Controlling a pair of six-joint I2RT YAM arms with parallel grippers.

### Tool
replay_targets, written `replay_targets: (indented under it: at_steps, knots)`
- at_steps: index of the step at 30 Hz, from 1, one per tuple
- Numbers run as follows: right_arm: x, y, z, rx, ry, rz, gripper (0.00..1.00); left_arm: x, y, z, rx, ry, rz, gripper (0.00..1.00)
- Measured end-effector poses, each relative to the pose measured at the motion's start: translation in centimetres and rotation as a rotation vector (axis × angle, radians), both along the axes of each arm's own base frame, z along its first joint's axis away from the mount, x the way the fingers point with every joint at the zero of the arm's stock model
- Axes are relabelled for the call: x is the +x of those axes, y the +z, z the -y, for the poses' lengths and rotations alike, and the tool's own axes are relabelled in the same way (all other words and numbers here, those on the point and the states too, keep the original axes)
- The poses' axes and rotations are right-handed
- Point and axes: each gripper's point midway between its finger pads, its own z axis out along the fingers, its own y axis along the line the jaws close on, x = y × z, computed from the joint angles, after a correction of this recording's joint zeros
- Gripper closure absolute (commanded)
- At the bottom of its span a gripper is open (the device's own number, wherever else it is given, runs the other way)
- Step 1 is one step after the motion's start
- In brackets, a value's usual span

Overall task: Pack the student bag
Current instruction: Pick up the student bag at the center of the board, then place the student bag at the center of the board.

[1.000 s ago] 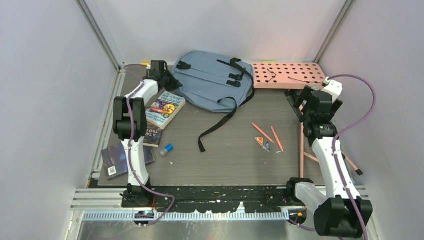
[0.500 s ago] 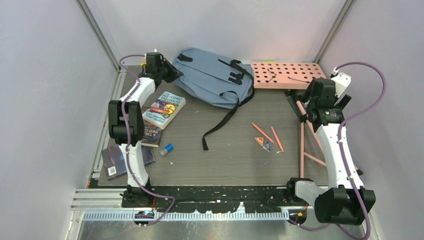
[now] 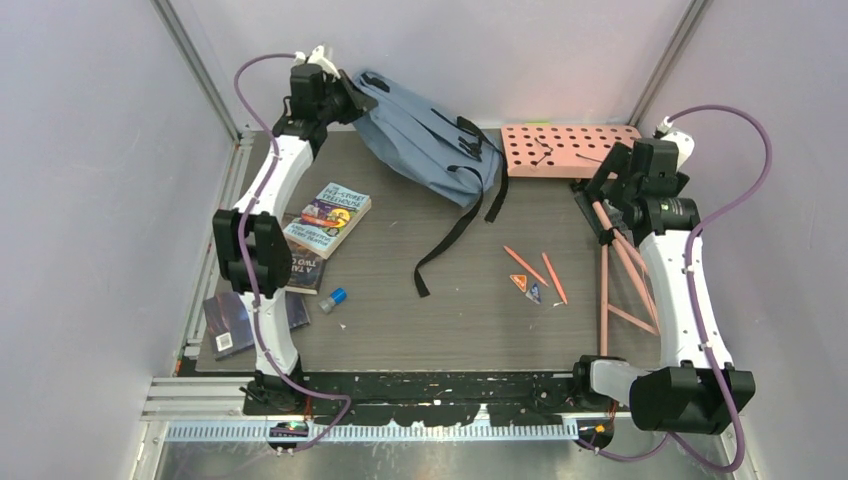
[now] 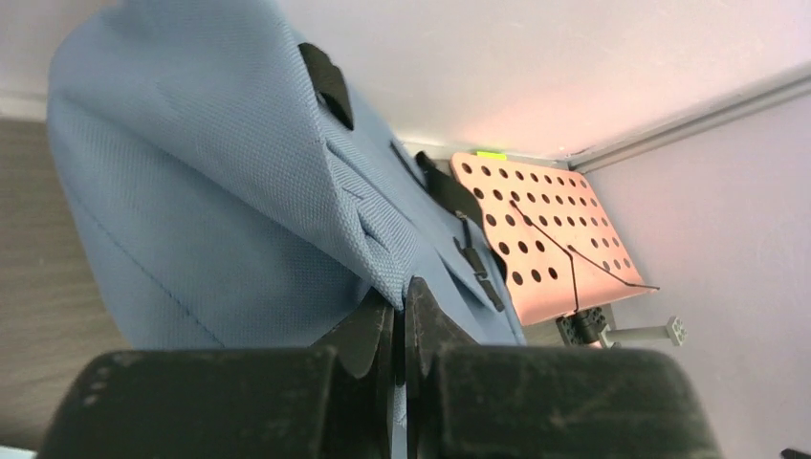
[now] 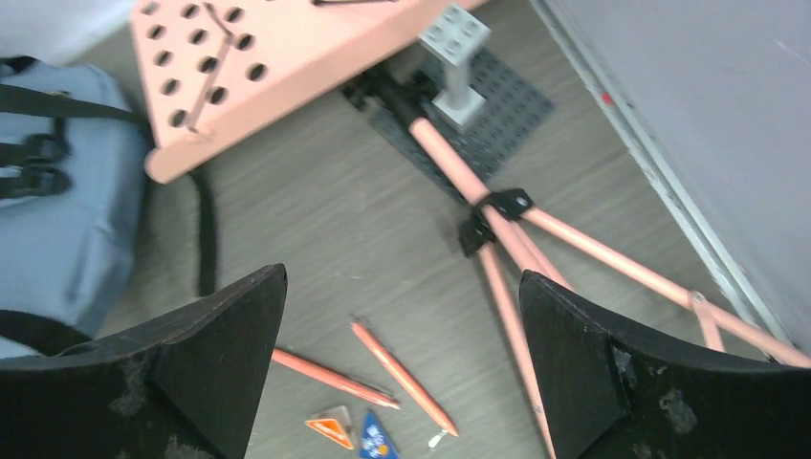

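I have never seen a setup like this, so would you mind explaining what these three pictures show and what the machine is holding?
These are two robot arms bolted at the near edge of a table, each ending in a two-finger end effector. The wide picture comes from a fixed camera above and behind them; the other two come from a camera on each wrist, looking past its own fingers. The left end effector is shut on a fold of the student bag, holding one end of it raised by the back wall. The right end effector is open and holds nothing, near a pink perforated stand. Also on the table: books at the left, a small blue-capped thing and two orange pencils.
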Motion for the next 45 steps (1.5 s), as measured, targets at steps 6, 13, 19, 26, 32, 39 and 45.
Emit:
replay_targets:
  at_steps: [6, 13, 19, 26, 32, 39, 45]
  knots:
    - [1.9, 1.7, -1.6, 0.075, 0.061, 0.056, 0.04, -1.7, 5.3, 1.3, 0.107, -0.053, 0.132, 1.00]
    - [2.5, 1.4, -2.8, 0.128, 0.100, 0.057, 0.04, -3.7, 9.4, 0.7, 0.243, -0.077, 0.247, 1.00]
    - [2.8, 1.9, -3.0, 0.129, 0.118, 0.070, 0.05, -5.5, 11.0, 1.9, 0.333, -0.130, 0.311, 1.00]
    - [3.2, 2.4, -3.5, 0.126, 0.133, 0.078, 0.06, -9.3, 11.2, 7.8, 0.410, -0.281, 0.362, 1.00]
    - [4.4, 3.7, -4.6, 0.158, 0.148, 0.108, 0.06, -14.1, 9.5, 14.5, 0.521, -0.452, 0.403, 1.00]
    - [6.5, 7.1, -7.8, 0.284, 0.192, 0.184, 0.06, -18.2, 6.9, 18.0, 0.643, -0.573, 0.439, 1.00]
    - [7.5, 10.9, -12.6, 0.446, 0.281, 0.255, 0.06, -19.7, 6.2, 18.1, 0.653, -0.601, 0.434, 1.00]
